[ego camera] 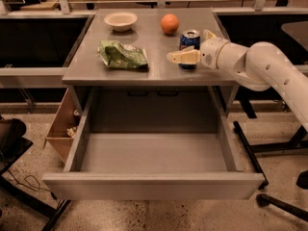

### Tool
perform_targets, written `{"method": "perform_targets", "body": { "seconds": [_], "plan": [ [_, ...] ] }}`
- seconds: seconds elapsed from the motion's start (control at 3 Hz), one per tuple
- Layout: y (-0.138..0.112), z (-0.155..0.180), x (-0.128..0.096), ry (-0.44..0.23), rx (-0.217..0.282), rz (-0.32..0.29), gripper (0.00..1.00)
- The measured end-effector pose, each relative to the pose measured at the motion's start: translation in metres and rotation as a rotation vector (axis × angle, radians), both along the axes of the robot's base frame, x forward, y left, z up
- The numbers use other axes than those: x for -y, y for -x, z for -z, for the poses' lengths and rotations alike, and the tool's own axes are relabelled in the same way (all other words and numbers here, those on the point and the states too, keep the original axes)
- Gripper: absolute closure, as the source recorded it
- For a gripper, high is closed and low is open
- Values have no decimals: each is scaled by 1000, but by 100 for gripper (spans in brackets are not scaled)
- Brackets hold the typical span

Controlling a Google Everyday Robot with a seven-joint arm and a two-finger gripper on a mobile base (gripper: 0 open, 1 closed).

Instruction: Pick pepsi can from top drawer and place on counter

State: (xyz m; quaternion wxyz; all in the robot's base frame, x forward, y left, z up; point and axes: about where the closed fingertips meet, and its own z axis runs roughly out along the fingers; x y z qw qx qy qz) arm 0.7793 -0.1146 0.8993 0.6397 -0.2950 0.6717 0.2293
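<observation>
The pepsi can (189, 38) stands upright on the counter (159, 64), near its right front part. My gripper (188, 46) reaches in from the right at the can's height and is open. One pale finger (183, 57) lies in front of the can and the other finger (209, 33) shows behind it to the right. The top drawer (154, 186) is pulled fully out below the counter, and its grey inside holds nothing.
On the counter lie a green bag (122, 56), a white bowl (120, 20) and an orange (169, 23). A brown wooden side box (65, 124) hangs left of the drawer. Chair legs (269, 201) stand on the floor at right.
</observation>
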Motion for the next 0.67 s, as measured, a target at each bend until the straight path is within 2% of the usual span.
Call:
{"method": "perform_targets", "body": {
  "seconds": [0.33, 0.67],
  "plan": [
    [6, -16, -3, 60, 9, -16, 0],
    [30, -52, 2, 213, 18, -17, 0]
  ]
}}
